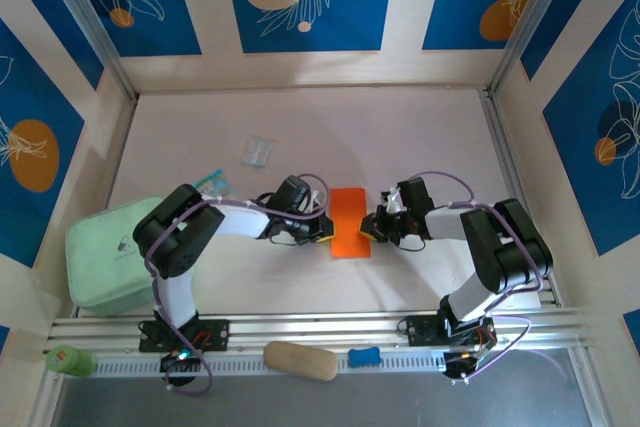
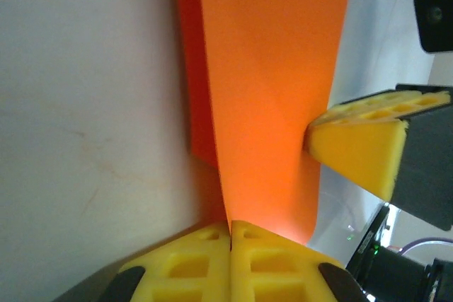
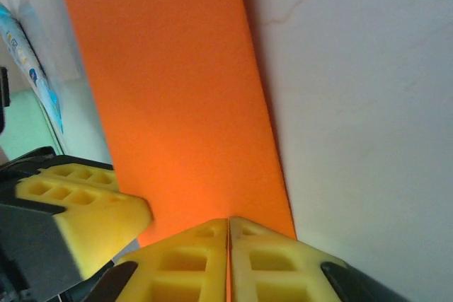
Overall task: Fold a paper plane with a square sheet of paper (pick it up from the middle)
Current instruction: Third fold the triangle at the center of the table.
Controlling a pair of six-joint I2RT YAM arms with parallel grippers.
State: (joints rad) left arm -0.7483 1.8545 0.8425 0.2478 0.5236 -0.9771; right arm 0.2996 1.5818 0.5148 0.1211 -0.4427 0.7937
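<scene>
As seen from overhead, finds the square sheet of paper [image 1: 350,222] folded to a narrow orange rectangle, flat on the table [image 1: 420,137], long side pointing away from the arm bases. Meets the left gripper [image 1: 322,232] at the sheet's left edge, yellow fingers [image 2: 191,266] pressed together, seemingly nipping the upper layer in their seam. Meets the right gripper [image 1: 376,227] at the sheet's right edge, fingers [image 3: 269,266] likewise clamped on the paper. Farther left of the sheet, shows a blue-and-white packet [image 1: 212,184], a clear wrapper [image 1: 258,151] and, outermost, a mint green pad [image 1: 105,252].
</scene>
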